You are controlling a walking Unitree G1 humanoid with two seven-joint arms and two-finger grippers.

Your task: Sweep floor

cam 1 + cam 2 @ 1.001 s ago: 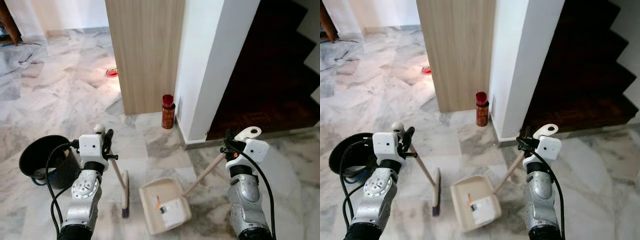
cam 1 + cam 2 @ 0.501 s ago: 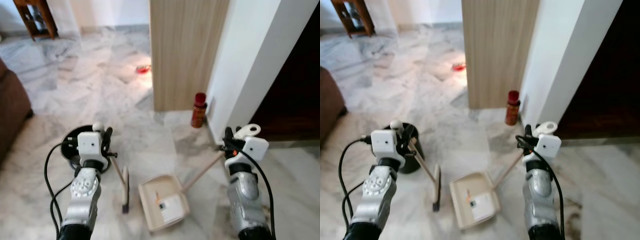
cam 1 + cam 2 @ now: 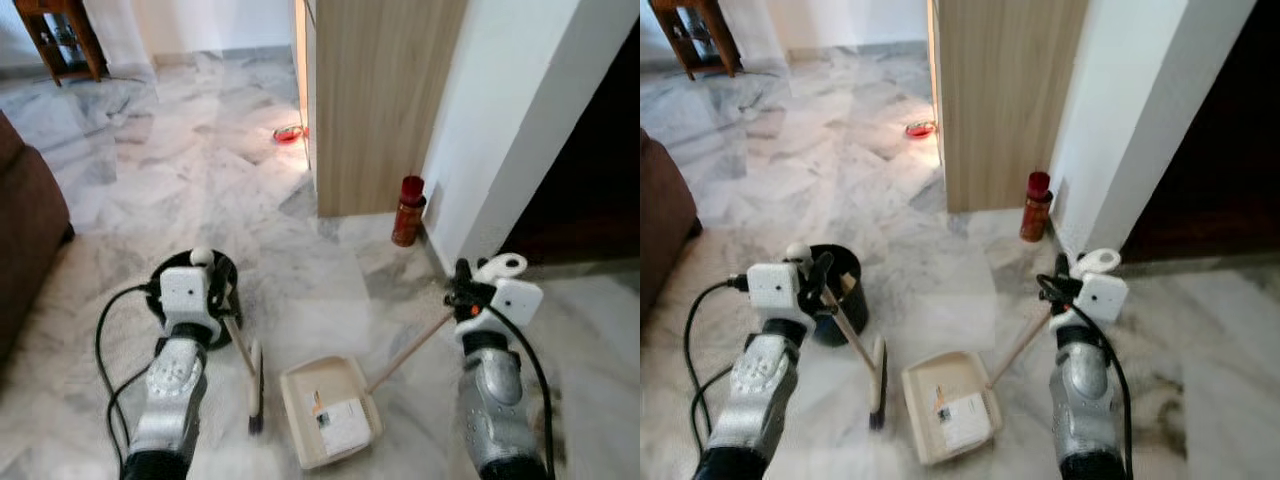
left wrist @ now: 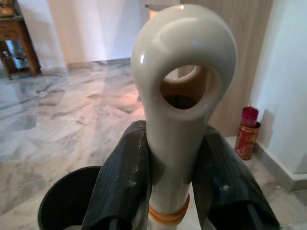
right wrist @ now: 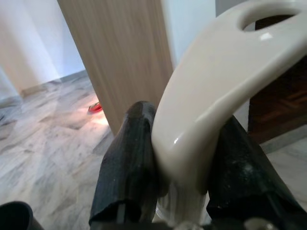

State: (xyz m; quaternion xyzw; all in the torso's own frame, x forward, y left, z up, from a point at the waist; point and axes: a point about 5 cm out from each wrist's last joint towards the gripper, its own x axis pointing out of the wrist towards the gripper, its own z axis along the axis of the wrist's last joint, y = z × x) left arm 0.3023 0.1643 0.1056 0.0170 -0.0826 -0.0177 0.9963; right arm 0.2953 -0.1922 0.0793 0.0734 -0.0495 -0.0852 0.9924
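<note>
Dustpan (image 3: 328,412) moved, just right of left tool's (image 4: 176,191) broom (image 3: 255,378).

Dustpan (image 3: 328,410) on floor, taken as landmark. Broom (image 3: 254,378) just left of dustpan, head on floor. Bucket (image 3: 840,290) farther left and behind. Wooden panel (image 3: 375,100) well behind dustpan; can (image 3: 407,211) at panel's right foot, beside wall (image 3: 500,120)
</note>
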